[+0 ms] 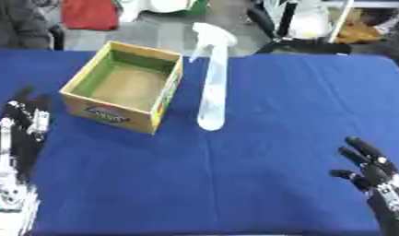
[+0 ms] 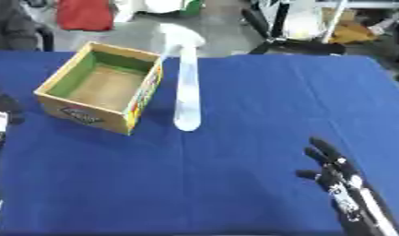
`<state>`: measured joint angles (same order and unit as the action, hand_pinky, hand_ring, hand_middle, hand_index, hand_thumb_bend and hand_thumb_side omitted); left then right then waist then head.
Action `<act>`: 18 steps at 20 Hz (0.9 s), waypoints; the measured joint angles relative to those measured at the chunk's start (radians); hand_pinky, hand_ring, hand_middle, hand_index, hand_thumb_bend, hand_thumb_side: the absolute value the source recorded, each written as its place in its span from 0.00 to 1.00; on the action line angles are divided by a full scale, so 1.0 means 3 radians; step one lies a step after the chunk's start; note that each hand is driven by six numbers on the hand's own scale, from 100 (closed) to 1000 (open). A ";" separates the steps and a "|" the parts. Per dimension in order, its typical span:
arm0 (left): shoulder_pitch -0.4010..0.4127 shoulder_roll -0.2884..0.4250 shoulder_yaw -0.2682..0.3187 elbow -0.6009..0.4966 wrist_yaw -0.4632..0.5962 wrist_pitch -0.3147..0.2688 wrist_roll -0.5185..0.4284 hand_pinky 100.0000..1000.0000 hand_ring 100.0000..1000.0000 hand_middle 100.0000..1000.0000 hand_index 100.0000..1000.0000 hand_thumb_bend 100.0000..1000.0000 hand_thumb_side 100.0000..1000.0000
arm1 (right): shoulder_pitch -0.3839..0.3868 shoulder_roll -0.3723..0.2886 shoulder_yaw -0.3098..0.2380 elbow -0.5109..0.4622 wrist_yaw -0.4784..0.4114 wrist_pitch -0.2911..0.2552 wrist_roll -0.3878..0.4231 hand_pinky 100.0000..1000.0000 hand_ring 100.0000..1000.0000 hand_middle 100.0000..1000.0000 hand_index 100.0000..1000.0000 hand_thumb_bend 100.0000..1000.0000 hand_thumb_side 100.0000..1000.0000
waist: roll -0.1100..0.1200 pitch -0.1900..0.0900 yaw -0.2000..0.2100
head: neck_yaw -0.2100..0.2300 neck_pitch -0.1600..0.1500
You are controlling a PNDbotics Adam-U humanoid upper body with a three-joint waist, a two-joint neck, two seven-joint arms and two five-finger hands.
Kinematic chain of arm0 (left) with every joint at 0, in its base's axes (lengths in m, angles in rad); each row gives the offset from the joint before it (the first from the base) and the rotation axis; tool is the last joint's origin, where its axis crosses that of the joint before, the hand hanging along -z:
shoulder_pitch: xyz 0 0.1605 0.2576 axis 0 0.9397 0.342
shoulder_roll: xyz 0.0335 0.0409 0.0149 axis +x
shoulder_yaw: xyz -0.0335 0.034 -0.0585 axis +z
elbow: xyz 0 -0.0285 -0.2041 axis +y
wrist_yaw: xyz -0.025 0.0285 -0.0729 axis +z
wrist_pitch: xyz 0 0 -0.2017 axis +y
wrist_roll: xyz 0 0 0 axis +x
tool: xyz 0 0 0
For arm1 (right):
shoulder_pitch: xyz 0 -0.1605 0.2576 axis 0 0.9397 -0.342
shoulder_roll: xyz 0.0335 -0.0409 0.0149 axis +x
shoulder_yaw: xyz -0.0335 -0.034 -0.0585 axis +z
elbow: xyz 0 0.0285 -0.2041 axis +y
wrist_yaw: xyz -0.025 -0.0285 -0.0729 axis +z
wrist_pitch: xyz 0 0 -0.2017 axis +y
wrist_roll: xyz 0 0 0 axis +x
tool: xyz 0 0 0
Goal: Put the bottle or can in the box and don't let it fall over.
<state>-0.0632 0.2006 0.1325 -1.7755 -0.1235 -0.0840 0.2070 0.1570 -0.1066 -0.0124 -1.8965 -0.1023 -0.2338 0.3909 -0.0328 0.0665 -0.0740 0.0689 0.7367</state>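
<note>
A tall white spray bottle (image 1: 212, 87) stands upright on the blue table, just right of an open cardboard box (image 1: 124, 87) with a green inner wall and nothing inside. My left hand (image 1: 25, 120) hovers open at the left edge, fingers straight, a short way left of the box. At the lower right, my right hand (image 1: 370, 168) is open with fingers up, well away from the bottle. Neither hand touches anything.
The blue cloth (image 1: 234, 184) covers the whole table. Beyond the far edge are a red bag (image 1: 89, 14), dark stands and clutter on the floor. A person's dark sleeve (image 1: 17, 25) shows at the far left corner.
</note>
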 measured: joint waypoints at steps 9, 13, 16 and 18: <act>0.0008 0.0000 -0.0013 0.0000 0.0000 -0.0004 -0.0021 0.57 0.61 0.56 0.87 0.32 0.68 | -0.0874 -0.1034 -0.0056 -0.0051 -0.0135 -0.0359 -0.0098 0.76 1.00 1.00 1.00 0.00 0.44 | -0.0017 -0.0058 0.0099 | -0.0016 -0.0003; 0.0002 0.0000 -0.0038 0.0001 0.0001 -0.0003 -0.0055 0.57 0.62 0.56 0.87 0.32 0.69 | -0.1389 -0.1636 -0.0012 0.0225 -0.0305 -0.0490 -0.0068 0.77 1.00 1.00 1.00 0.00 0.38 | -0.0014 -0.0058 0.0200 | -0.0121 -0.0042; -0.0009 0.0000 -0.0063 0.0001 0.0004 -0.0003 -0.0091 0.57 0.62 0.56 0.87 0.32 0.69 | -0.1843 -0.1970 0.0060 0.0648 -0.0325 -0.0602 0.0053 0.78 1.00 1.00 1.00 0.00 0.34 | -0.0013 -0.0056 0.0301 | -0.0243 -0.0094; -0.0026 0.0000 -0.0081 0.0001 0.0005 -0.0007 -0.0114 0.57 0.62 0.56 0.87 0.32 0.70 | -0.2131 -0.2102 0.0126 0.0981 -0.0324 -0.0694 0.0172 0.78 1.00 1.00 1.00 0.00 0.32 | -0.0019 -0.0052 0.0357 | -0.0323 -0.0128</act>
<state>-0.0710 0.2006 0.1081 -1.7754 -0.1221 -0.0862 0.1729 -0.4824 -0.7373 0.0254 -1.6021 -0.1994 -0.4419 0.4424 -0.0387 0.0510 0.0330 -0.0278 0.6982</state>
